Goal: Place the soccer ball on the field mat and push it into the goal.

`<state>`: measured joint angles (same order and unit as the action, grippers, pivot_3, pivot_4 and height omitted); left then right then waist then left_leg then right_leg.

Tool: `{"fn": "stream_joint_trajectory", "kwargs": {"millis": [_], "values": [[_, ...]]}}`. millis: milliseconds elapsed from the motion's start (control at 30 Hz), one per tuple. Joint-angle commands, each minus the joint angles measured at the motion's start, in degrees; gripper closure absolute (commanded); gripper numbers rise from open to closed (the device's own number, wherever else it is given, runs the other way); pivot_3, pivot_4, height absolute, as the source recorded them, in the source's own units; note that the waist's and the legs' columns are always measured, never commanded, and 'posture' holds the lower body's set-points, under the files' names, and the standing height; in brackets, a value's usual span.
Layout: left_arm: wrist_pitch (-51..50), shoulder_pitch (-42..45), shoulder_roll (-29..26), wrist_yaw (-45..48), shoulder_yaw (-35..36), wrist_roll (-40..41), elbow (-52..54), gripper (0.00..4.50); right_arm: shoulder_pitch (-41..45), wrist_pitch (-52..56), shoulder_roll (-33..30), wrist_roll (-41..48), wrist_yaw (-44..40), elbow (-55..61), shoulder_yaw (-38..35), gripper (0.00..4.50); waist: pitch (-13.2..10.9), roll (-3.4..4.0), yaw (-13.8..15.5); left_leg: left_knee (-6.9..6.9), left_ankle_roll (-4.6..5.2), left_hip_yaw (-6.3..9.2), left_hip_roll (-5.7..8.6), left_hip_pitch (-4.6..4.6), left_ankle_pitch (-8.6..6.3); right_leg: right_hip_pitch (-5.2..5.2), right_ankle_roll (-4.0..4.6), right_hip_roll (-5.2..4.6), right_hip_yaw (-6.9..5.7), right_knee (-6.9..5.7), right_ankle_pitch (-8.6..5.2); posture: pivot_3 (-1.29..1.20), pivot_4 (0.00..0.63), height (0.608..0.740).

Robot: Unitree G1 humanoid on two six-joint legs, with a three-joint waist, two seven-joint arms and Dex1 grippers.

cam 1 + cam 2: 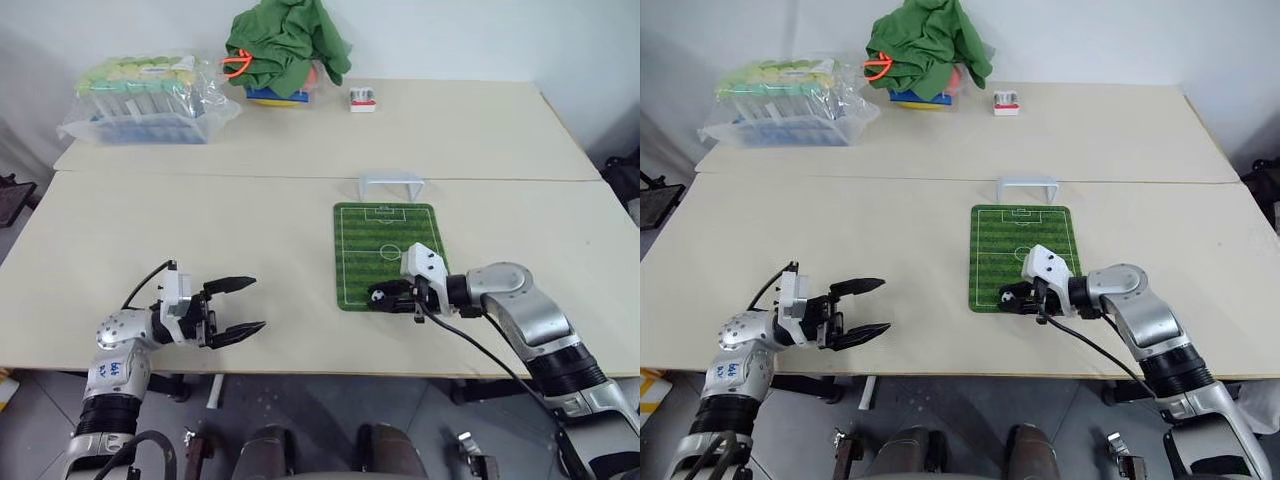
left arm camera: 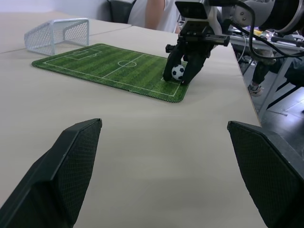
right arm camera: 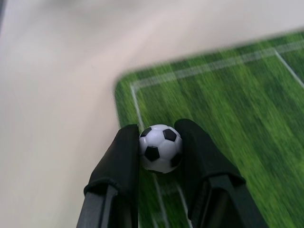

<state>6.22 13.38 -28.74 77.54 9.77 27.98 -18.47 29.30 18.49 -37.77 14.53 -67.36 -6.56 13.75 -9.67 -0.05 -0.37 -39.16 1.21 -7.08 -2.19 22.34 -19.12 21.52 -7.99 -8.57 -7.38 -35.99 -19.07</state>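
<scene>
Right claw [image 3: 160,142] clamped on ball [image 3: 160,148] over mat [image 1: 375,240] near corner (left claw [image 1: 238,306] apart, idle). Next: release, push toward goal [image 1: 391,184].

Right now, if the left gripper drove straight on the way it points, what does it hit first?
Probably bare table, then the right gripper pinching the soccer ball at the near corner of the field mat. Its wrist view puts them roughly ahead, though depth is hard to judge.

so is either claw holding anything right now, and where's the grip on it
The right claw holds the soccer ball, one finger pressed on each opposite side of it, over the near corner of the field mat. The left claw is open and holds nothing.
</scene>
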Motion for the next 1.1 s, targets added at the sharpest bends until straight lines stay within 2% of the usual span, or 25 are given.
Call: {"fn": "stream_joint_trajectory", "kwargs": {"millis": [33, 267, 1100], "values": [[0.97, -1.75, -0.32, -0.06, 1.34, 1.43, 2.20, 0.00, 1.29, -2.15, -0.24, -0.49, -0.97, -1.12, -1.37, 3.65, 0.00, 0.00, -0.15, 0.00, 0.00, -0.01, -0.02, 0.00, 0.00, 0.00, 0.00, 0.01, -0.01, 0.00, 0.00, 0.00, 0.150, 0.740], [0.76, -4.19, 0.37, -1.44, 1.39, 1.98, 4.81, 0.00, 1.67, -4.49, -0.76, -0.94, -1.20, -5.20, -3.37, 3.65, 0.00, -0.01, -0.07, -0.01, 0.00, 0.02, -0.03, -0.01, 0.00, -0.02, 0.00, 0.00, -0.01, -0.01, 0.00, 0.00, 0.150, 0.740], [-0.82, -2.15, 0.47, -2.40, 0.66, 1.93, 5.79, 0.00, -0.64, -6.58, -0.59, 0.32, -1.52, -6.75, -5.98, 3.65, -0.01, -0.01, 0.04, -0.02, 0.00, 0.02, -0.02, 0.00, 0.00, -0.03, 0.00, -0.01, -0.03, 0.00, 0.00, 0.00, 0.150, 0.740]]}}
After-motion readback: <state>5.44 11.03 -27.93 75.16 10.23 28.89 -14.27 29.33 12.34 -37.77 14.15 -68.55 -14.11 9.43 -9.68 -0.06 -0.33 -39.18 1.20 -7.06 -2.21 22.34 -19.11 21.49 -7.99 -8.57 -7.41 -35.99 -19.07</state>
